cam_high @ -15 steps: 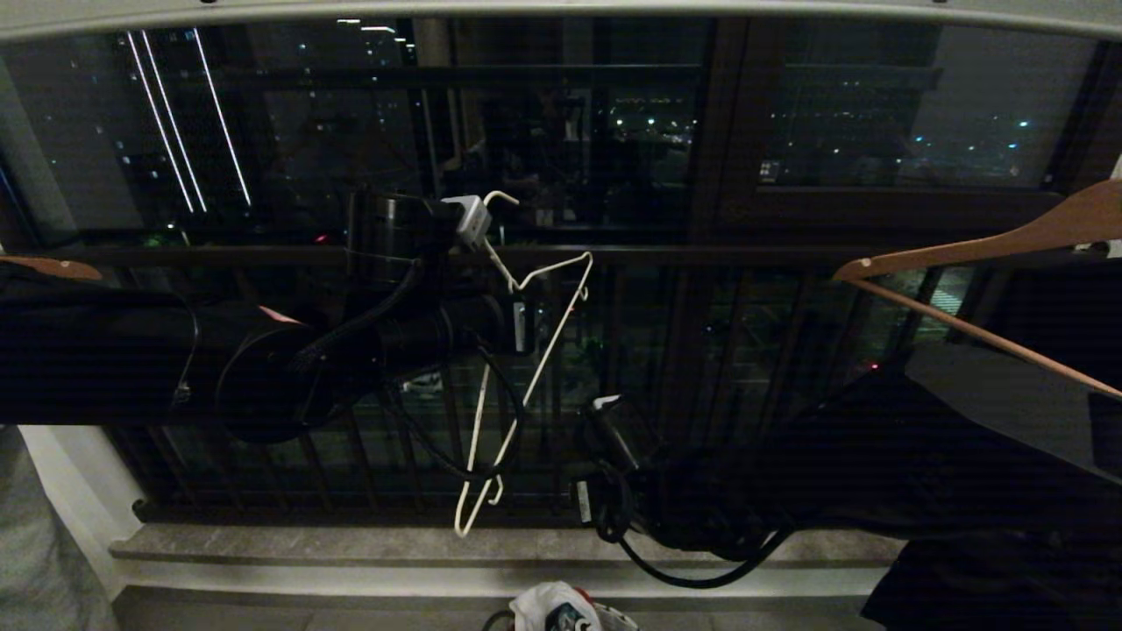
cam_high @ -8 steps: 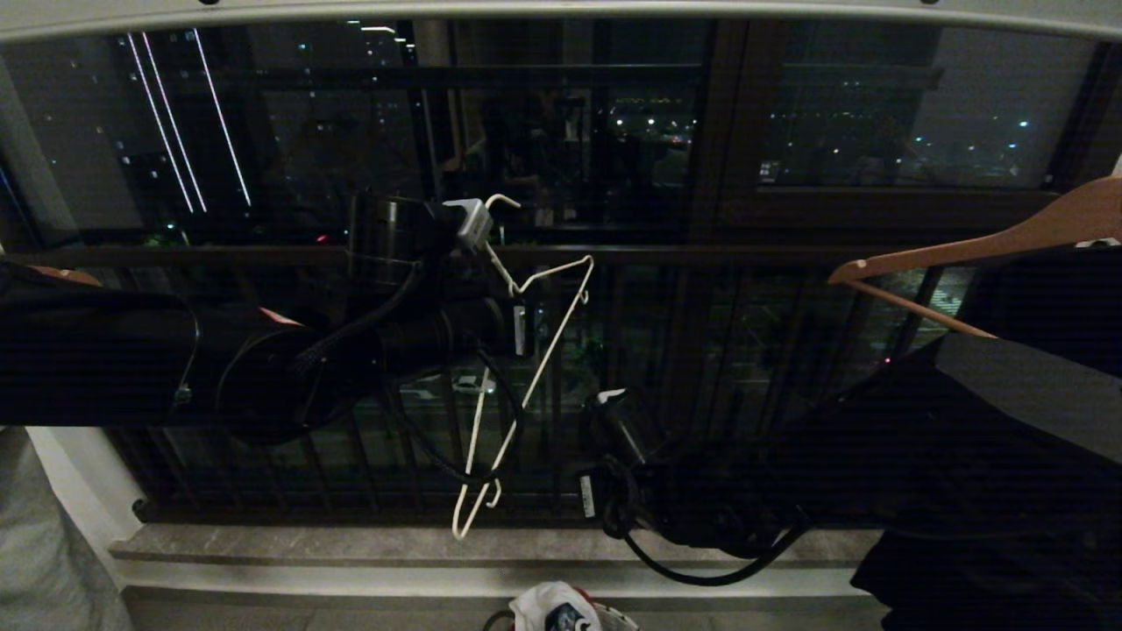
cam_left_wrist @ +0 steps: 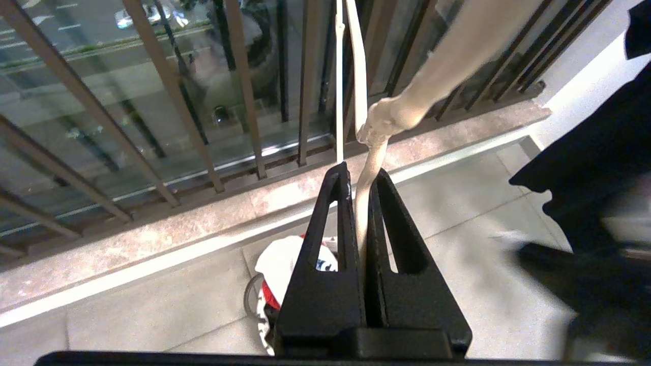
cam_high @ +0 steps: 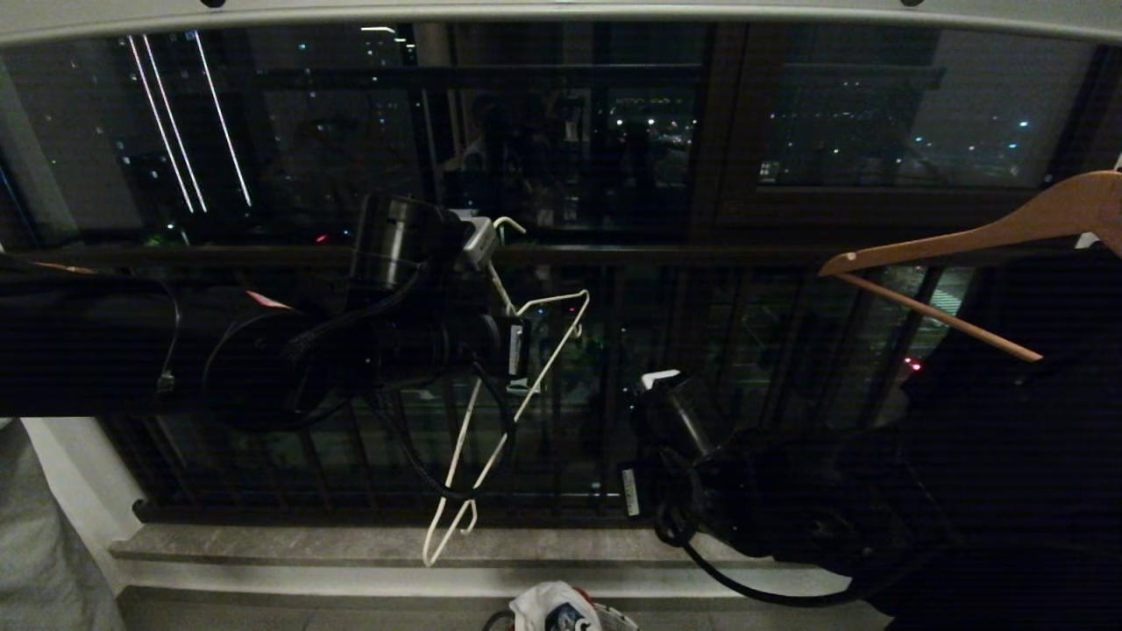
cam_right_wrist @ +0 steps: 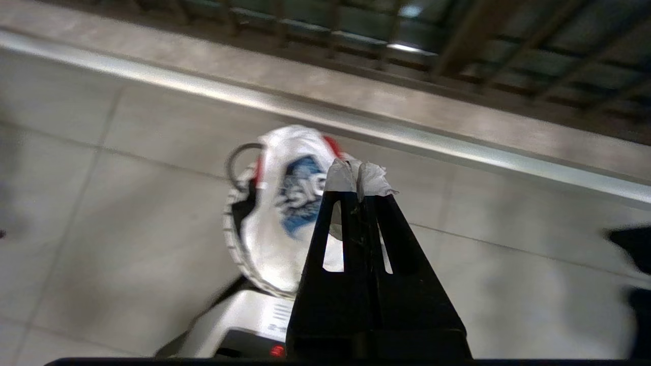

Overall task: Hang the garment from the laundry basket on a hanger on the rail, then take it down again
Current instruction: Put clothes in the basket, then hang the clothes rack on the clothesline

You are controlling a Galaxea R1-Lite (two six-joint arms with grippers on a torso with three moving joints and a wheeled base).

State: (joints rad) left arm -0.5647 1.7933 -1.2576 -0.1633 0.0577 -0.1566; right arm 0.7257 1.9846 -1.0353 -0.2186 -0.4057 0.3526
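Note:
The thin white wire hanger [cam_high: 526, 368] hangs tilted in front of the balcony bars, below the pale rail [cam_high: 561, 10] at the top. My left gripper [cam_high: 493, 258] [cam_left_wrist: 362, 170] is shut on the hanger [cam_left_wrist: 362, 203] just behind its twisted neck. The white garment [cam_right_wrist: 290, 203] with its blue logo lies bunched in the laundry basket [cam_right_wrist: 235, 239] on the floor tiles, which shows at the bottom edge of the head view [cam_high: 561, 613]. My right gripper [cam_right_wrist: 360, 175] is shut, empty, in the air above and beside the basket.
A brown wooden hanger [cam_high: 964, 241] sticks in from the right above a black garment [cam_high: 1008, 456]. The dark balcony railing [cam_high: 614, 254] and a stone sill [cam_high: 351, 543] stand just behind both arms. A red cloth [cam_left_wrist: 269, 302] lies under the white garment.
My right arm has risen and moved to the right. The left wrist has turned a little, and the hanger's lower end has swung down and left.

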